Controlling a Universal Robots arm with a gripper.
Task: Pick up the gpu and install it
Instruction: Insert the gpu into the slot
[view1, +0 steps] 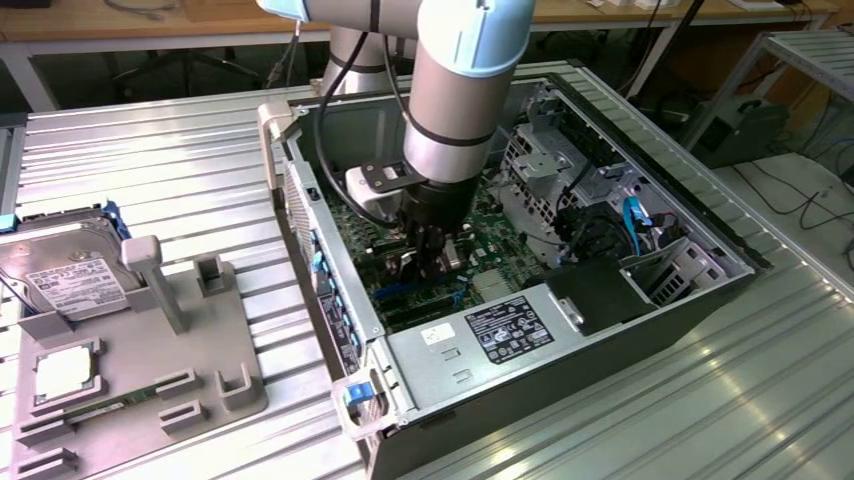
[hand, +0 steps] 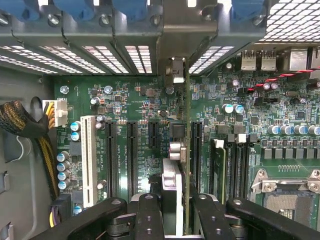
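The gpu (hand: 186, 150) shows edge-on in the wrist view as a thin green card with its cooler block (hand: 171, 185) on one face and its silver end bracket (hand: 175, 30) up against the case's rear slot openings. My gripper (hand: 179, 212) is shut on the card, one black finger (hand: 150, 215) on each side. The card stands upright over the motherboard (hand: 130, 100), right beside a long black expansion slot (hand: 196, 155); whether it sits in a slot I cannot tell. In the exterior view my gripper (view1: 430, 262) reaches down inside the open computer case (view1: 667, 200).
Further black slots (hand: 121, 160) and a white slot (hand: 88, 160) lie beside the card. A braided cable bundle (hand: 20, 125), memory slots (hand: 235, 165) and the CPU socket (hand: 287, 200) flank it. Outside the case, a grey fixture (view1: 160, 380) holds a hard drive (view1: 67, 285).
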